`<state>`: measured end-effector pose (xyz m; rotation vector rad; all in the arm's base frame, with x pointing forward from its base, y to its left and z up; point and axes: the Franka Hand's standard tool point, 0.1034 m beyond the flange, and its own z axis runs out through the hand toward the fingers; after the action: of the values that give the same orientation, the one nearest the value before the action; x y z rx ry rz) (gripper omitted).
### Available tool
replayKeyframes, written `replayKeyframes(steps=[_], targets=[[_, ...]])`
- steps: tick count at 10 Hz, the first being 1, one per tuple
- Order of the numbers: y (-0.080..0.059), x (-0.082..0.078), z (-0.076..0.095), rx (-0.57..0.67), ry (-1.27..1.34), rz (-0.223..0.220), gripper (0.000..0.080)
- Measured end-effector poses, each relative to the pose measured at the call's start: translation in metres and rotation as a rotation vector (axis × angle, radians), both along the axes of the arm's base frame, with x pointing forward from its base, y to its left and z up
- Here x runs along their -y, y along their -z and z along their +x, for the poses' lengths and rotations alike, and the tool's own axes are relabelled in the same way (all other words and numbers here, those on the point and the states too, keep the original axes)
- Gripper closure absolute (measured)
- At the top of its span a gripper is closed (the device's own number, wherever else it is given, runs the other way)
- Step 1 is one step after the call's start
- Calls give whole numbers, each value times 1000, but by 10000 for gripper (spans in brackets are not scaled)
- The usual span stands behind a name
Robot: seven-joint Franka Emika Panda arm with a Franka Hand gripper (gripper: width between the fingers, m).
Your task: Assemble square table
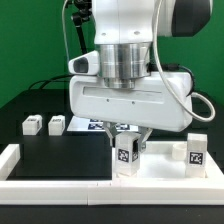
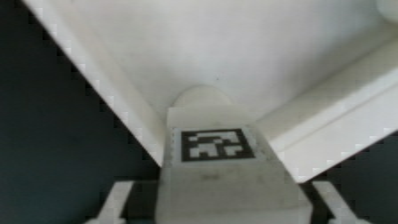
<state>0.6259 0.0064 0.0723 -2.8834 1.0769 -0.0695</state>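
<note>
The long white border rail (image 1: pixel 60 188) is seen nearest in the exterior view, running along the front edge of the black work surface. Just behind it, toward the exterior view's right, the square table slab (image 1: pixel 162 160) lies flat. A tagged leg (image 1: pixel 125 153) stands upright at its near corner, directly under the gripper (image 1: pixel 125 140).

In the wrist view the same leg (image 2: pixel 217 160) is framed between the two fingers (image 2: pixel 121 205), with its tag facing the camera. Behind it the slab (image 2: pixel 214 50) and its raised rim can be made out. The fingers have closed on the leg, so it is judged that the leg is clamped, not merely straddled.

A second leg (image 1: pixel 195 152) stands upright at the slab's corner on the exterior view's right and is judged to be already fitted. Two loose legs (image 1: pixel 43 125) lie close together on the exterior view's left, near the marker board (image 1: pixel 84 124).

The step in hand is judged to be the seating of this leg in its corner socket. For the next move, a firm hold on the leg is called for, and the leg is to be kept upright over the socket while it is turned home.
</note>
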Motion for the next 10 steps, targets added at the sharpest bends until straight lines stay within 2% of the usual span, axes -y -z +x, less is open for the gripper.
replayKeyframes(steps=[3, 6, 10], targets=[[2, 3, 1, -32, 457, 65, 509], [2, 4, 2, -68, 781, 99, 509], [3, -2, 1, -80, 999, 106, 509]])
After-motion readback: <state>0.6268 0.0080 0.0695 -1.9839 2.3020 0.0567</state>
